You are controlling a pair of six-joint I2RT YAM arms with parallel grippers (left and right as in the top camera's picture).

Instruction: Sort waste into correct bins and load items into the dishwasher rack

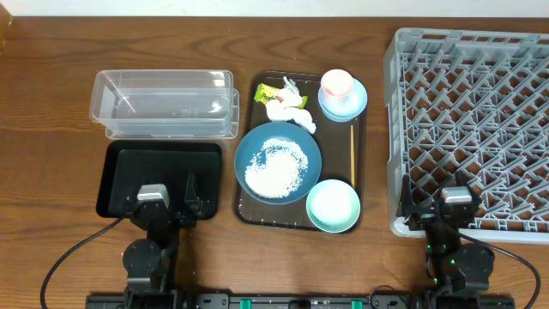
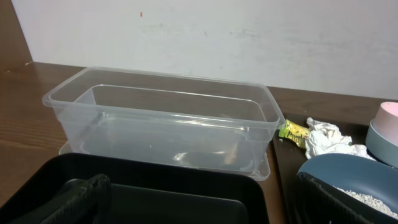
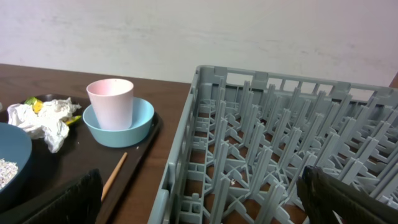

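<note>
The rice lies heaped in the dark blue dish on the brown serving tray. Behind the dish are the crumpled tissue and the yellow-green wrapper. The pink cup stands in the pale blue saucer. A pale blue bowl and the wooden stick sit beside them. My left gripper hangs open over the black tray, in front of the clear tub. Over the near-left wall of the grey rack, my right gripper is open and empty.
Tub and black tray lie left of the serving tray, the rack right of it. The cup stands upright in the saucer, close to the rack's wall. A pale wall runs behind the wooden table.
</note>
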